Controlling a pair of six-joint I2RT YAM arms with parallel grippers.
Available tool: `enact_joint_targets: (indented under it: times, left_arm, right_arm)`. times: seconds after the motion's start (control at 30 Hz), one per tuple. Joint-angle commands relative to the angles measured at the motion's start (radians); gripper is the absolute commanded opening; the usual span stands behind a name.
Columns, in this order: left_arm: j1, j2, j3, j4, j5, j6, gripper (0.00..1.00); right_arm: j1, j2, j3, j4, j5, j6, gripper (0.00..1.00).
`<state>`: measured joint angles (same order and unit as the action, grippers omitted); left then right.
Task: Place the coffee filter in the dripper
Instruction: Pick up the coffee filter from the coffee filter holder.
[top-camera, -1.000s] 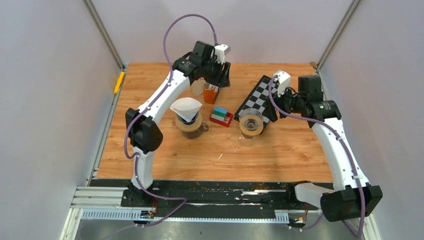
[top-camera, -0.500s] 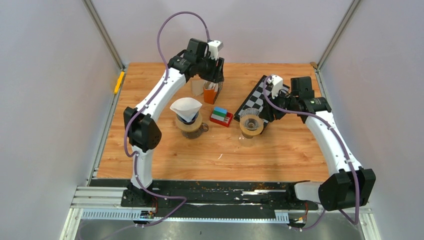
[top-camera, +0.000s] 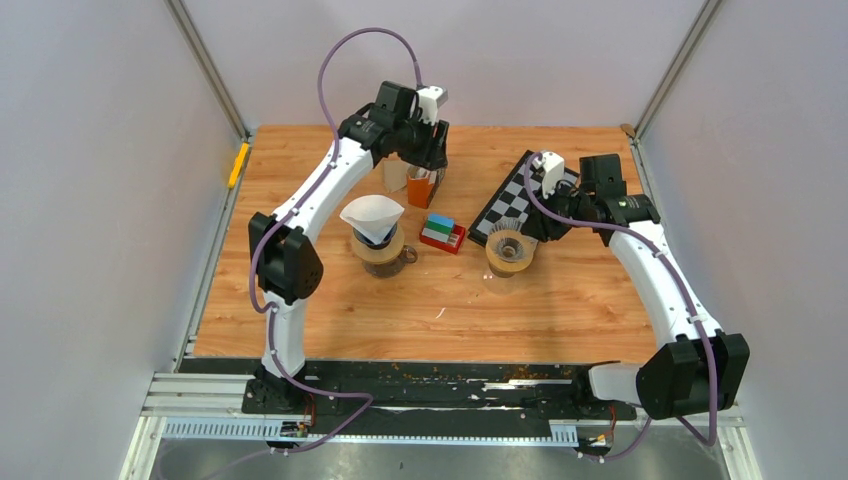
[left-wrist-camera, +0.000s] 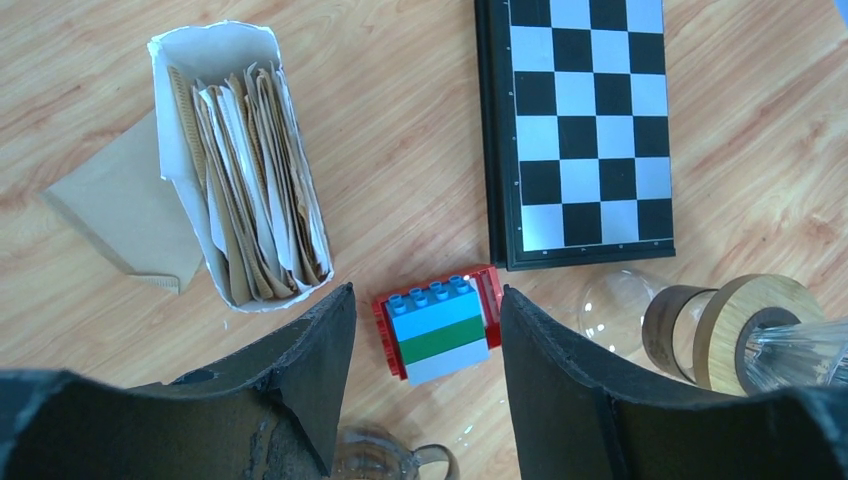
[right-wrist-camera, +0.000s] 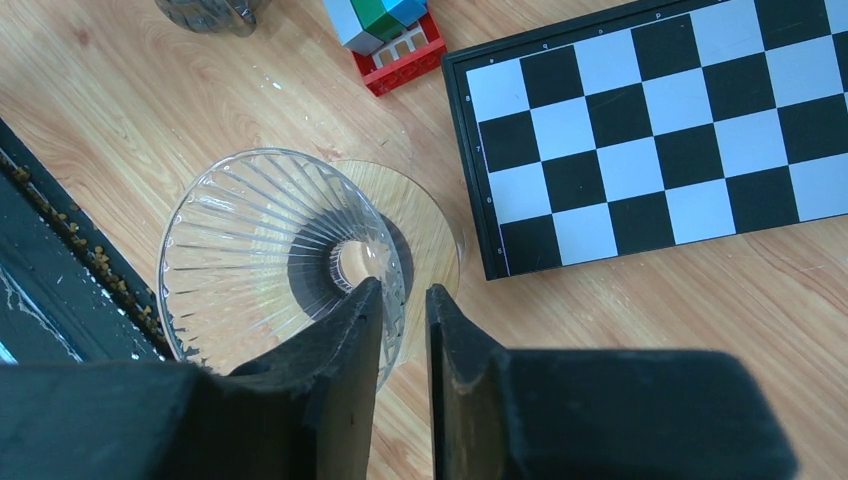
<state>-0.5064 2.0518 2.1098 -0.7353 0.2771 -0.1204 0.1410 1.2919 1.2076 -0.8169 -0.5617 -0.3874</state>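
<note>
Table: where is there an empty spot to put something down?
The widest bare patch of table is the near strip, bordered by the filter-topped dripper, the glass dripper and the black rail. Another lies far left, between the left arm and the yellow object. The middle is crowded: both drippers, toy blocks and chessboard sit close together.

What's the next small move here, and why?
Probably shift the left gripper sideways over the filter box: its open jaws hang above the toy block, while the right gripper straddles the rim of the empty dripper.
</note>
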Motion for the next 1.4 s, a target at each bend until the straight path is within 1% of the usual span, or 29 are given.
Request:
enact_joint_targets:
  times: [0.0, 0.2, 0.33, 0.43, 0.57, 0.7, 0.8, 0.87, 1.2, 1.37]
  left_arm:
    - [-0.001, -0.033, 0.005, 0.028, -0.007, 0.032, 0.63]
    - [0.009, -0.017, 0.013, 0.027, -0.027, 0.044, 0.63]
    - [0.014, 0.015, 0.047, 0.010, -0.060, 0.066, 0.64]
    - [0.014, 0.042, 0.075, -0.007, -0.092, 0.087, 0.64]
    - [0.016, 0.079, 0.106, -0.015, -0.119, 0.108, 0.61]
    - [0.017, 0.122, 0.143, -0.029, -0.148, 0.120, 0.51]
    - [0.017, 0.145, 0.156, -0.039, -0.153, 0.119, 0.46]
    - [0.017, 0.155, 0.159, -0.044, -0.152, 0.142, 0.44]
    - [0.017, 0.199, 0.170, -0.066, -0.157, 0.160, 0.38]
    - [0.018, 0.212, 0.178, -0.059, -0.144, 0.153, 0.31]
  right_arm:
    - [-0.003, -0.002, 0.015, 0.024, 0.001, -0.011, 0.26]
    - [-0.003, -0.003, 0.039, 0.020, -0.020, 0.002, 0.41]
    - [-0.002, -0.010, 0.062, 0.008, -0.034, 0.002, 0.55]
    - [-0.003, -0.028, 0.080, 0.004, -0.035, 0.003, 0.60]
    - [-0.003, -0.058, 0.100, 0.001, -0.029, -0.002, 0.61]
    - [-0.004, -0.072, 0.100, -0.001, -0.025, -0.003, 0.61]
    - [-0.004, -0.078, 0.087, -0.005, -0.018, -0.009, 0.60]
    - [-0.004, -0.081, 0.079, -0.003, -0.011, -0.011, 0.60]
    - [-0.004, -0.085, 0.055, 0.005, -0.008, -0.014, 0.58]
    - [-0.004, -0.082, 0.043, 0.006, -0.006, -0.015, 0.57]
